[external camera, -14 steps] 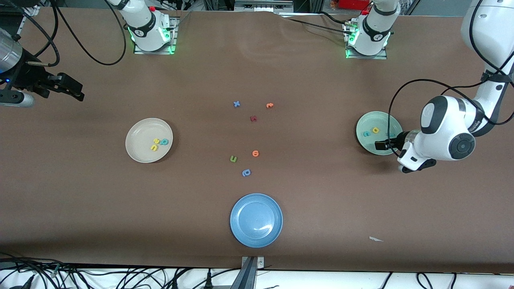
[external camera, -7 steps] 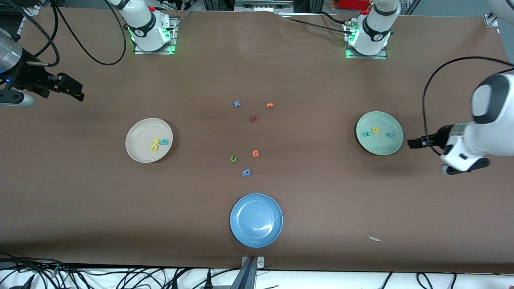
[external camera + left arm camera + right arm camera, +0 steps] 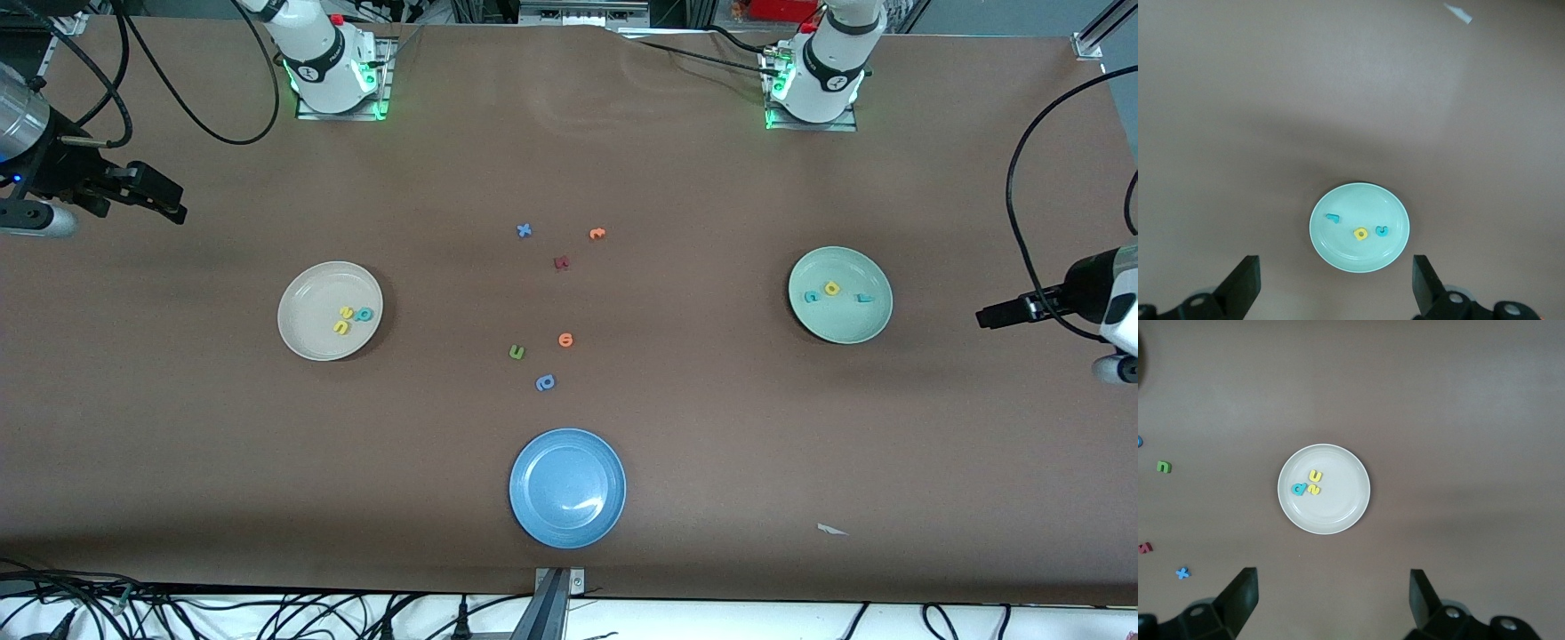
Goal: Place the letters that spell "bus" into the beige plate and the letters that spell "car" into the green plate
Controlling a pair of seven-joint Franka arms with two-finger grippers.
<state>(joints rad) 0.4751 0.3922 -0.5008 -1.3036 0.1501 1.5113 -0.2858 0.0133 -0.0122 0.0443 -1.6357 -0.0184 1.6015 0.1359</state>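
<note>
The beige plate (image 3: 313, 293) (image 3: 1338, 513) holds a teal "b" (image 3: 364, 314) (image 3: 1298, 489), a yellow "u" (image 3: 341, 327) (image 3: 1315, 476) and a yellow "s" (image 3: 346, 312) (image 3: 1313, 489). In the green plate (image 3: 845, 324) (image 3: 1358, 200) lie a teal "c" (image 3: 811, 297) (image 3: 1383, 231), a yellow "a" (image 3: 832, 288) (image 3: 1360, 234) and a teal "r" (image 3: 862, 298) (image 3: 1332, 218). My left gripper (image 3: 985, 317) (image 3: 1335, 261) hangs open and empty over bare table beside the green plate, at the left arm's end. My right gripper (image 3: 173, 203) (image 3: 1331, 577) waits open and empty over the right arm's end.
A blue plate (image 3: 567, 524) sits near the front edge. Loose letters lie mid-table: a blue x (image 3: 524, 230), an orange one (image 3: 597, 234), a dark red one (image 3: 561, 262), another orange (image 3: 565, 340), a green one (image 3: 516, 353), a blue one (image 3: 545, 383). A white scrap (image 3: 831, 530) lies near the front.
The left arm has drawn back from over the green plate toward its own end of the table, uncovering the plate. The right arm has not moved.
</note>
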